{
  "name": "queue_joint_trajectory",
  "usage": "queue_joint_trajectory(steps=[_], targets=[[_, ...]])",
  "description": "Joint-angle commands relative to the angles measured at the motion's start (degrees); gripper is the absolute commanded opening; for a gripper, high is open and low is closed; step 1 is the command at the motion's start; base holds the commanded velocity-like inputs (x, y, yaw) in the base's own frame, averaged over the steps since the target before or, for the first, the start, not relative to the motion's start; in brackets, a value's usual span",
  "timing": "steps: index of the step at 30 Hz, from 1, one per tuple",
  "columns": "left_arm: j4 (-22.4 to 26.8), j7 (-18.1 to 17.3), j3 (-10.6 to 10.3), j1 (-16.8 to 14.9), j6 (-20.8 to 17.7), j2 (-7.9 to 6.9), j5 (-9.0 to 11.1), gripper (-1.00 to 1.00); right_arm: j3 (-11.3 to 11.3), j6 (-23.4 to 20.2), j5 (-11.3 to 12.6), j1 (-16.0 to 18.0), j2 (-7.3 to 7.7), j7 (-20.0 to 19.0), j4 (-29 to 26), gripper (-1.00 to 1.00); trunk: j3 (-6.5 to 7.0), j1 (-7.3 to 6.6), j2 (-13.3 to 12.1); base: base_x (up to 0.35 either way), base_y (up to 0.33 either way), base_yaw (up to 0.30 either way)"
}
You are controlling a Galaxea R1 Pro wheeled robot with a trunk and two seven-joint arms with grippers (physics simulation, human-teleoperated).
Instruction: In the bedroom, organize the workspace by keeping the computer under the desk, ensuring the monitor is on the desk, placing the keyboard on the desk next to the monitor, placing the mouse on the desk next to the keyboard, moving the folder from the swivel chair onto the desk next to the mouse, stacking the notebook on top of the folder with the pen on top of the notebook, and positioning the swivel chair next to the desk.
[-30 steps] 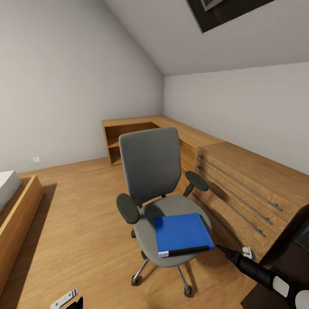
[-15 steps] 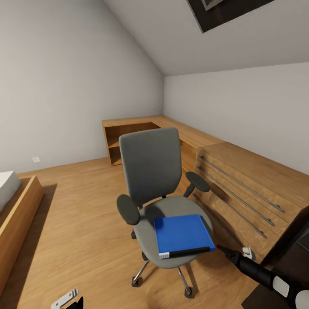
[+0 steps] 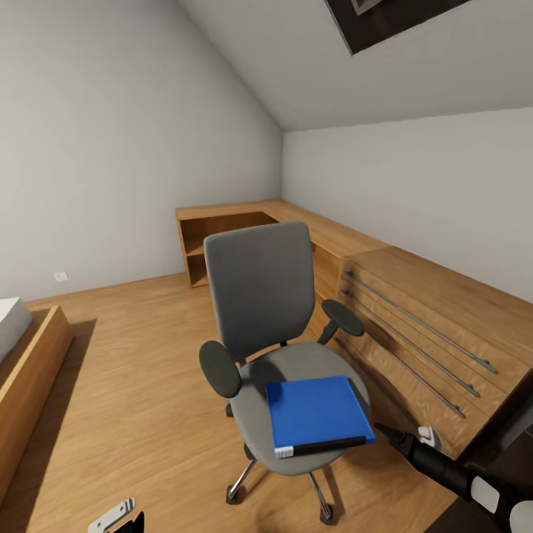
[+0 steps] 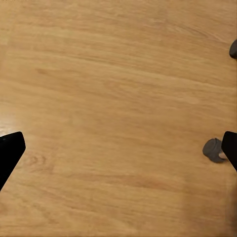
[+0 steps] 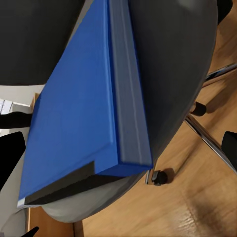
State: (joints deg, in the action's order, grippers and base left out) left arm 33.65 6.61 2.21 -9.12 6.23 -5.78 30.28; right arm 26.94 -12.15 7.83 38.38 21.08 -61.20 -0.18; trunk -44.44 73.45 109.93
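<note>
no writing reads anywhere. the folder (image 3: pixel 318 413) lies on the swivel chair (image 3: pixel 285 348) seat, lower centre. the right tool (image 3: pixel 386 431) points at it, spread wide, empty. the view has shifted slightly since before.

Sloped grey ceiling (image 3: pixel 385 81), wood floor (image 3: pixel 133 355) — a light-wood drawer chest (image 3: pixel 422 326) right, open shelf unit (image 3: pixel 215 244) far.

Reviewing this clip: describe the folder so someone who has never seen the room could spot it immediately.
Find the grey swivel chair in the middle of the wooden floor, beside the long light-wood drawer chest. The folder lies flat on its seat, near the front edge. It is the one bright blue thing there, rectangular, with a black strip along its near edge.
</note>
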Motion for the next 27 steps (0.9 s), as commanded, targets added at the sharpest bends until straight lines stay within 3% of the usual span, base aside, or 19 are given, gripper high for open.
queue_joint_trajectory(steps=[1, 6, 14, 27], targets=[[0.0, 0.2, -0.2, 0.0, 0.2, -0.02, 0.6, 1.00, -0.3, -0.6, 0.6, 0.0, 0.01, -0.2, 0.0, 1.00, -0.05, -0.01, 0.0, 0.005, 0.000, 0.000], [0.0, 0.2, -0.2, 0.0, 0.2, -0.02, 0.6, 1.00, -0.3, -0.6, 0.6, 0.0, 0.01, -0.1, 0.0, 1.00, -0.05, -0.01, 0.0, 0.002, 0.000, 0.000], [0.0, 0.2, -0.3, 0.0, 0.2, -0.02, 0.7, 1.00, -0.3, -0.6, 0.6, 0.0, 0.01, -0.1, 0.0, 1.00, -1.49, 1.75, 3.2, 0.000, 0.000, 0.000], [0.0, 0.2, -0.2, 0.0, 0.2, -0.02, 0.7, 1.00, -0.3, -0.5, -1.5, 0.0, -0.25, 0.0, 0.0, 1.00, -1.49, 1.75, 3.2, 0.000, 0.000, 0.000]])
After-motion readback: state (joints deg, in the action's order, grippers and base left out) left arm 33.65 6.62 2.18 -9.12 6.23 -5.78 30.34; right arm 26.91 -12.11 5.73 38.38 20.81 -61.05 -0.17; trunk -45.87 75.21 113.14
